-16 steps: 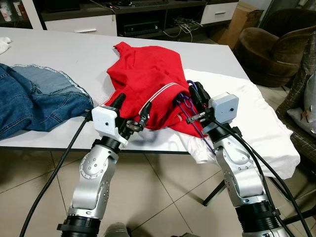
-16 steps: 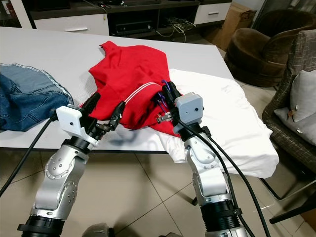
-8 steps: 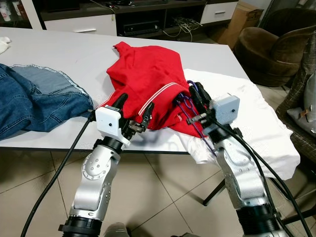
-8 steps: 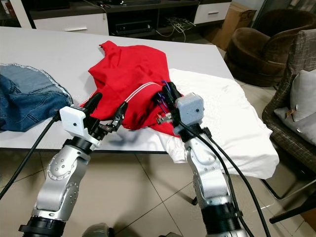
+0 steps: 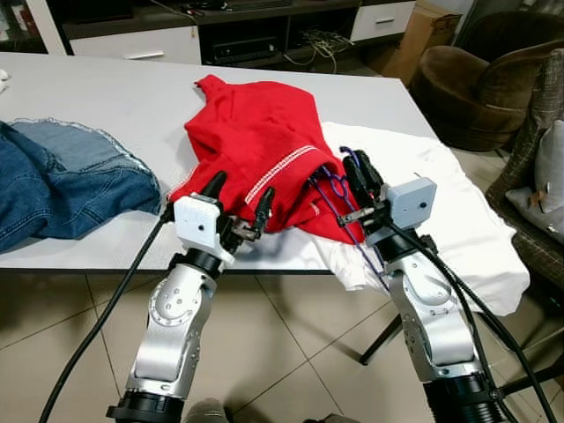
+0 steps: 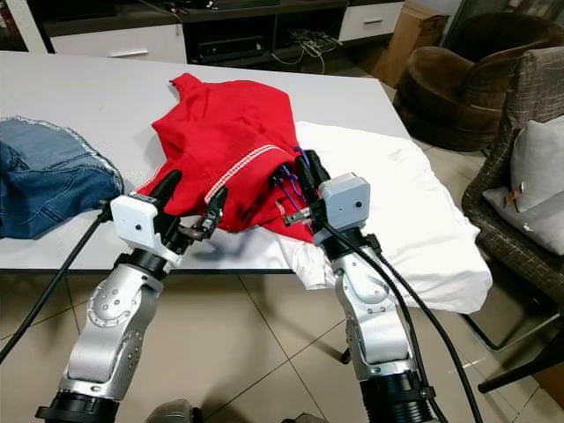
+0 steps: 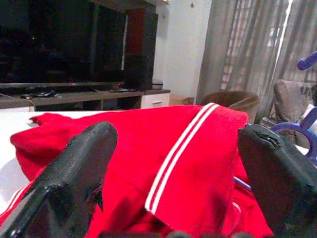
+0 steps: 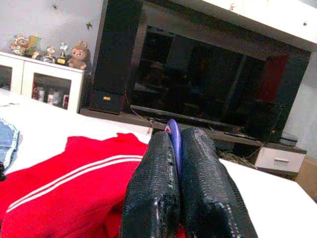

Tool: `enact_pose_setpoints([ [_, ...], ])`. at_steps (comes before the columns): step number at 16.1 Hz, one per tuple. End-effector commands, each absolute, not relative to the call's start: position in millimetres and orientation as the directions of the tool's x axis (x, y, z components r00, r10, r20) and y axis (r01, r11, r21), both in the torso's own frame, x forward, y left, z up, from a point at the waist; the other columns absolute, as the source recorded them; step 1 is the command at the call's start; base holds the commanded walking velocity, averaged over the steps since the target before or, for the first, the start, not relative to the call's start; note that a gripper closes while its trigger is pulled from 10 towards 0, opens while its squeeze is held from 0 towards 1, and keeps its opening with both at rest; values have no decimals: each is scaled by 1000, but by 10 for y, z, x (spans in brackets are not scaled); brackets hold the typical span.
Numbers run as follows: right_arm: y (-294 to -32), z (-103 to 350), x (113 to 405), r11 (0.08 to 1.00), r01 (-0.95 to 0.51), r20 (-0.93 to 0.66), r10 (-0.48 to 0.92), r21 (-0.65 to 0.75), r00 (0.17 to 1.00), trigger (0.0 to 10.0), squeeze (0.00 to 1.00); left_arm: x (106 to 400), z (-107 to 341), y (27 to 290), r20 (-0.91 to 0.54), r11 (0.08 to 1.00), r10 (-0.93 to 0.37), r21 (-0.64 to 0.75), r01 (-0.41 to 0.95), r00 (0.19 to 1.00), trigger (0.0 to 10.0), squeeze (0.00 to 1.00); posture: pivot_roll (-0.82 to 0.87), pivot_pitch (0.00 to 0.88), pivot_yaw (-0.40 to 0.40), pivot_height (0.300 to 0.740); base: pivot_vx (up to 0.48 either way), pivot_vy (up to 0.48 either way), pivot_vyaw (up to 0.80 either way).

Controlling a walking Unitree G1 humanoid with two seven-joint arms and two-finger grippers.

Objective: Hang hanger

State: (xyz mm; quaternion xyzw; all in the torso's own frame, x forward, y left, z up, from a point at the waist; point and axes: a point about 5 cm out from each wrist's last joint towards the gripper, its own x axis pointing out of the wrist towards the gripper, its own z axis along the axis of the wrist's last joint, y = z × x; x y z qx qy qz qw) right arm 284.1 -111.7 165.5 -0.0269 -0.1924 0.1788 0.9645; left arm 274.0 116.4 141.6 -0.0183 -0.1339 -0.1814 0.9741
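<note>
The right gripper's (image 5: 357,181) fingers (image 8: 198,188) pinch the purple hanger (image 5: 333,187) at the red shirt's (image 5: 256,132) hem on the surface (image 5: 106,97), the left gripper's (image 5: 238,198) fingers (image 7: 74,168) spread before the striped edge; the hanger seems mid-insertion, so next likely lifting that hem.

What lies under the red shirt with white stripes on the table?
Under the red striped shirt lie the white table and a white garment. A purple hanger reaches in; its covered part is hidden.
</note>
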Motion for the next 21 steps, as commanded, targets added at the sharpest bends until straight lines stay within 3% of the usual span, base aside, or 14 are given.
enact_pose_setpoints([
  [1,-1188,1684,2831,947,-303,384,321,-108,866,10000,0,2723,1465,1132,289,930,-359,31,366,888,10000,0,115,14,-40,740,0,0,0],
  [14,-1197,1677,2817,946,-305,380,323,-110,867,10000,0,2681,1424,1094,270,917,-395,57,395,878,10000,0,113,22,-45,740,0,0,0],
  [18,-1076,1673,2759,869,-452,354,495,-201,794,10000,0,2617,1384,1088,229,866,-499,109,488,836,10000,0,116,38,-46,740,0,0,0],
  [21,-1100,1667,2719,855,-472,343,519,-216,783,10000,0,2590,1371,1095,205,836,-549,138,531,810,10000,0,115,39,-47,740,0,0,0],
])
